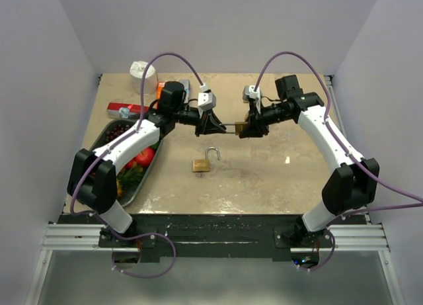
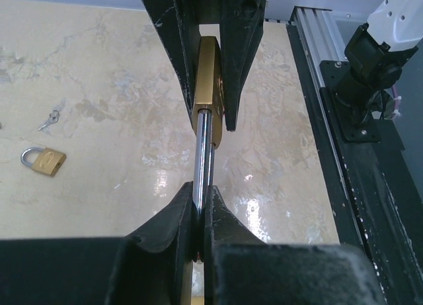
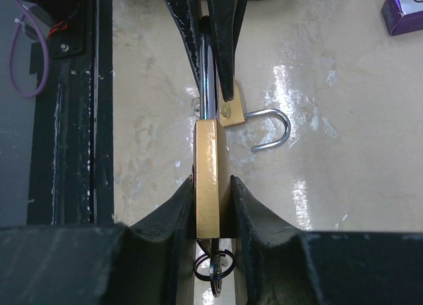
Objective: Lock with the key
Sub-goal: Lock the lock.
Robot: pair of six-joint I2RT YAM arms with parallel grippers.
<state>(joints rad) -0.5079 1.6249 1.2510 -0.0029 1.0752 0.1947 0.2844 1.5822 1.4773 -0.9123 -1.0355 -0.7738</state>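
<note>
A brass padlock (image 1: 239,128) hangs in the air between both grippers above the middle of the table. My left gripper (image 1: 221,126) is shut on its steel shackle (image 2: 203,153), as the left wrist view (image 2: 201,199) shows. My right gripper (image 1: 246,129) is shut on the brass body (image 3: 210,166), seen edge-on in the right wrist view (image 3: 211,186). A key on a ring (image 3: 215,268) sticks out of the body's bottom, between my right fingers. The shackle (image 3: 206,73) runs up into the left fingers (image 3: 228,47).
A second brass padlock (image 1: 203,162) with an open shackle lies on the table below, with small keys (image 1: 199,175) beside it. A metal tray (image 1: 99,134) of fruit stands at the left. A white roll (image 1: 142,73), a red box (image 1: 125,110) and a purple box (image 3: 403,10) lie around.
</note>
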